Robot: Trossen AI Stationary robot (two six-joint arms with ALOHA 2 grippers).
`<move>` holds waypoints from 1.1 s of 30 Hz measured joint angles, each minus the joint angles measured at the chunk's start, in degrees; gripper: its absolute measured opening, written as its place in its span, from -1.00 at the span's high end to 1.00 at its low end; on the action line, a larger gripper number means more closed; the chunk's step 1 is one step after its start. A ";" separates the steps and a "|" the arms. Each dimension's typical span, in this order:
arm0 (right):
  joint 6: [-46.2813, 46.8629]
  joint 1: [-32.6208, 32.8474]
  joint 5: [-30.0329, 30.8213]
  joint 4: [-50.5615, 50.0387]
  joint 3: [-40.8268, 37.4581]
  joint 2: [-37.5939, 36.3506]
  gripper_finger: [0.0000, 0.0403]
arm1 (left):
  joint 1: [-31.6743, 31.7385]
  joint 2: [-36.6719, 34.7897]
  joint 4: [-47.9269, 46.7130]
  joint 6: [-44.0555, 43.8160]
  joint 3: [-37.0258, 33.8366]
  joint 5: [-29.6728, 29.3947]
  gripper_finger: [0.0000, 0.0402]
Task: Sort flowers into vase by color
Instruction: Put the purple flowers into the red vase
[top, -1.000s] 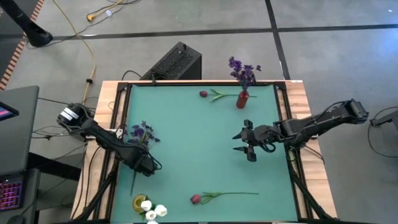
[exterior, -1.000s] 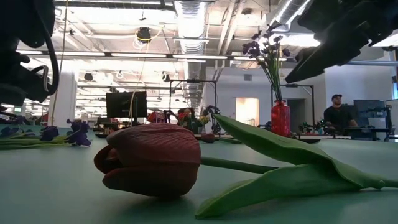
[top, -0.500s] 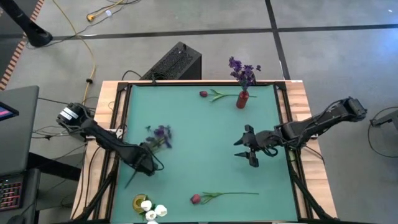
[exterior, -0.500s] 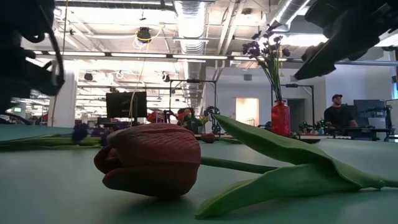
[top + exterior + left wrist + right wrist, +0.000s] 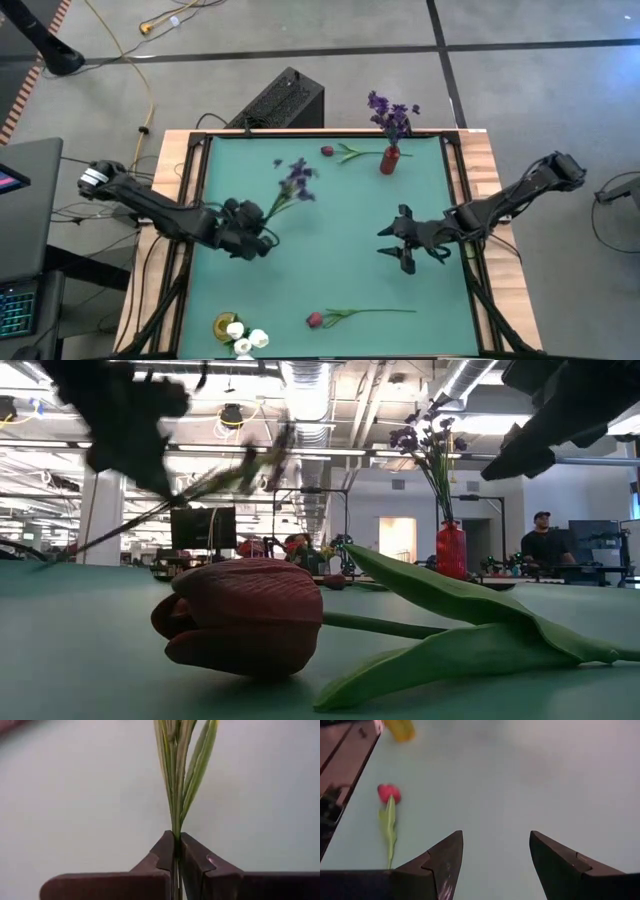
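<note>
My left gripper (image 5: 262,238) has its jaws clenched on the purple flower (image 5: 296,180), left of middle; next it goes to my right gripper over the middle of the mat, while my right gripper (image 5: 398,245) waits with jaws released.

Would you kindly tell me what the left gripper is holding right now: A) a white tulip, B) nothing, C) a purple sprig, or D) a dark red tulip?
C: the left gripper has its fingers shut on the green stem of the purple sprig, lifted over the mat.
</note>
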 joint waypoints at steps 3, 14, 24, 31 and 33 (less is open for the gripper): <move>-0.80 0.47 3.66 4.11 0.00 0.00 -0.27 | 1.48 -2.14 12.91 12.88 0.01 -2.85 0.99; -20.74 -1.08 1.78 38.29 0.04 10.35 -0.27 | 4.11 0.87 56.16 42.59 -0.63 10.41 1.00; -23.48 -7.38 -6.72 49.06 8.67 23.75 -0.27 | 4.10 7.32 74.76 51.16 -0.63 18.88 1.00; -23.94 -8.67 -8.70 47.32 14.48 27.83 -0.27 | 4.26 9.40 78.20 52.42 -0.63 20.43 1.00; -23.91 -9.04 -9.56 47.32 15.56 28.87 -0.27 | 4.39 9.41 78.26 52.64 -0.63 20.31 1.00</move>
